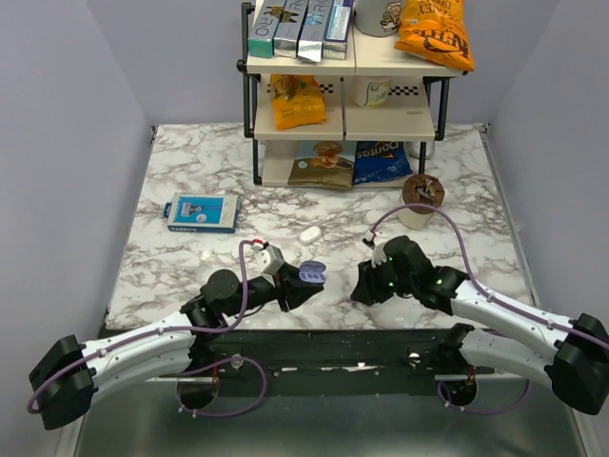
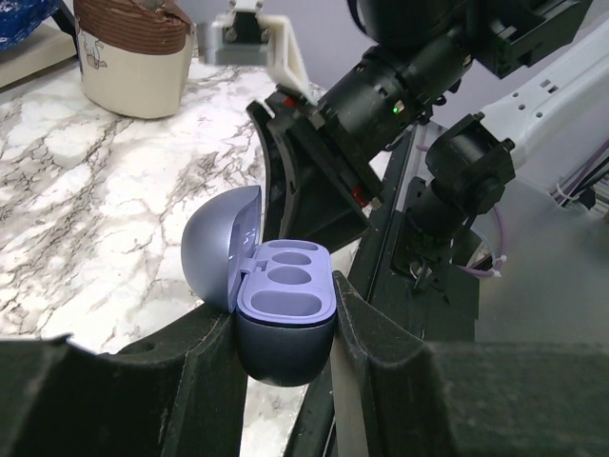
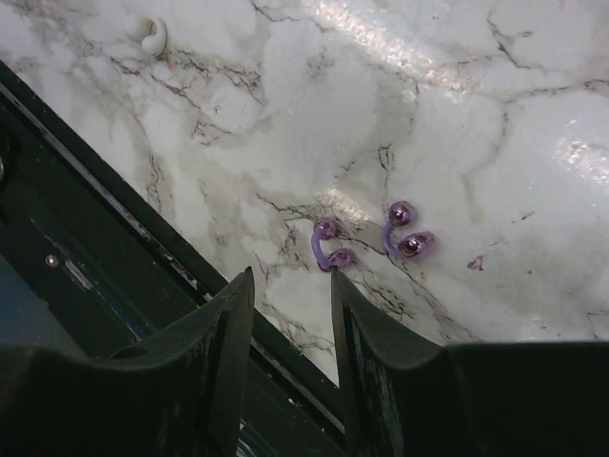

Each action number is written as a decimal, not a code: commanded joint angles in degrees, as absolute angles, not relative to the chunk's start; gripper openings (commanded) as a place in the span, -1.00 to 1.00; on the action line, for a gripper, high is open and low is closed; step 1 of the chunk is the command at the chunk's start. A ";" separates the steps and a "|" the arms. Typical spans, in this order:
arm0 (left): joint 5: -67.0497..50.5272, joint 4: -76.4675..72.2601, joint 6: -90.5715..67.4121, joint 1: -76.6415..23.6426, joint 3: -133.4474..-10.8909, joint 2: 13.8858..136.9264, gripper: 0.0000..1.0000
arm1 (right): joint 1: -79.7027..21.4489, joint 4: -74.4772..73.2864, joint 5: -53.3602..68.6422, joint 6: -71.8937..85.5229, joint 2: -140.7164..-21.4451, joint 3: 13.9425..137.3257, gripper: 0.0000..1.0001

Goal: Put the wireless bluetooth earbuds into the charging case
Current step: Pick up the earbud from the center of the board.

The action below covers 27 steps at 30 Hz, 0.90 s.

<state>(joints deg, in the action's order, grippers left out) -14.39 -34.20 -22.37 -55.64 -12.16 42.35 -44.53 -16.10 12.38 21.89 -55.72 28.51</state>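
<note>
Two robot arms reach over a marble table (image 1: 190, 171). The left gripper (image 1: 306, 280) is clamped on the lower half of the lavender case (image 2: 285, 319), close to the table's near edge. The case's lid (image 2: 221, 246) is hinged open, showing three bare wells. To its right, the right gripper (image 3: 290, 286) points down with its fingers a little apart, grasping nothing. The two purple earbuds (image 3: 330, 245) (image 3: 407, 231) lie side by side on the marble just beyond its fingertips, by the near edge. A white earbud case lies farther back.
</note>
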 commanded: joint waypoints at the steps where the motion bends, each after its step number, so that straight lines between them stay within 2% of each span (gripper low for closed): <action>1: -13.01 -36.12 -22.76 -56.25 -11.51 40.70 -1.00 | -45.35 -15.64 16.08 20.39 -58.79 29.79 -0.06; 11: -12.04 -36.48 -23.20 -56.86 -10.28 40.17 -1.00 | -45.88 -16.08 13.45 19.51 -62.75 31.64 0.00; 27: -11.51 -36.12 -23.03 -57.30 -9.93 39.73 -1.00 | -46.49 -16.35 11.69 17.75 -69.69 34.28 -0.05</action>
